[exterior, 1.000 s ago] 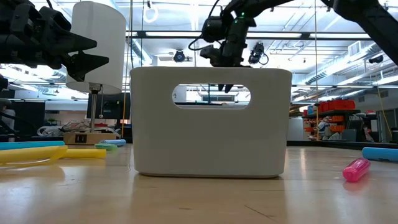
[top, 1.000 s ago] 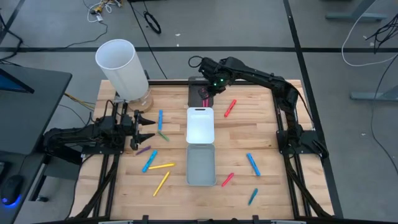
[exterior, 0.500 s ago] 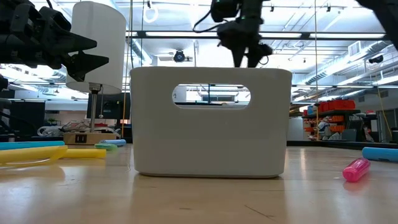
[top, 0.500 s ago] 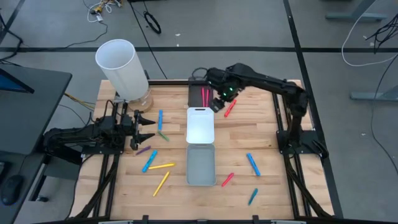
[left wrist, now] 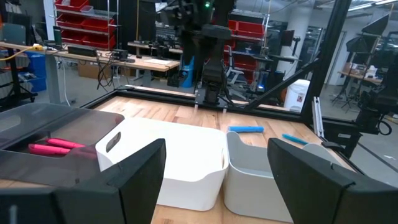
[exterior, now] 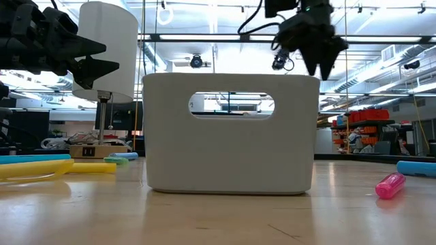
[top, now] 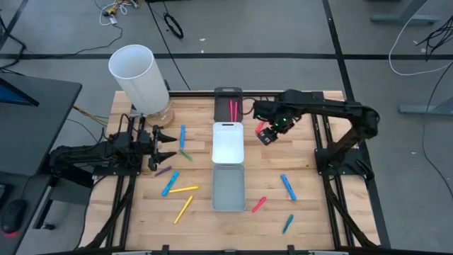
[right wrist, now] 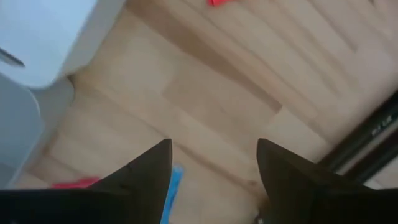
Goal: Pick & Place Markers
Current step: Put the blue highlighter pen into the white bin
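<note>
Markers (top: 232, 110) lie pink in the black tray (top: 228, 93). Beside it, the right gripper (top: 266, 134) hovers with fingers spread, empty. The left gripper (top: 170, 144) waits wide apart at the table's left.

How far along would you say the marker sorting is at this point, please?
Early. Two red markers lie in the black tray. The right gripper hangs open and empty beside the white tray; the left gripper waits open. Roughly ten markers, like the yellow one, remain on the table.

The wooden table (top: 297, 152) carries 3 trays (top: 228, 145), a white cylinder (top: 138, 78) and perhaps 10 scattered markers (top: 182, 190).
</note>
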You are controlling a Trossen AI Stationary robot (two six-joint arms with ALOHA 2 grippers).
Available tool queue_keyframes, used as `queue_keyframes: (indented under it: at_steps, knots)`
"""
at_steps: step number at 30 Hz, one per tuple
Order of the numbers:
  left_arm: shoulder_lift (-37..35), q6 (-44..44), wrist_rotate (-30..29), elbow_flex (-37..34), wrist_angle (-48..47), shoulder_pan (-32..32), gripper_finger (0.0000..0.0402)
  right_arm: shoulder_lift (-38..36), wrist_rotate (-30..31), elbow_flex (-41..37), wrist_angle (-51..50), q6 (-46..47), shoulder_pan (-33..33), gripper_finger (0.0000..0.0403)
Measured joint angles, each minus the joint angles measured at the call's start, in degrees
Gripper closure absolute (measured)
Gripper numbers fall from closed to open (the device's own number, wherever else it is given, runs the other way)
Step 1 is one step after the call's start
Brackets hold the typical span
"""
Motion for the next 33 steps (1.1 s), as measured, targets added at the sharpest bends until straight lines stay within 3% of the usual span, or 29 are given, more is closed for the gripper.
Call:
queue_keyframes:
  at_steps: [14, 33]
  knots:
    - [0.0, 0.0, 0.0, 0.0, 0.0, 0.0, 0.0113, -2.3, 0.1, -0.7, -2.6, 9.5, 9.9, 0.0176]
    - [0.0, 0.0, 0.0, 0.0, 0.0, 0.0, 0.0113, -2.2, 0.0, -2.0, -3.7, 28.3, 30.7, 0.0176]
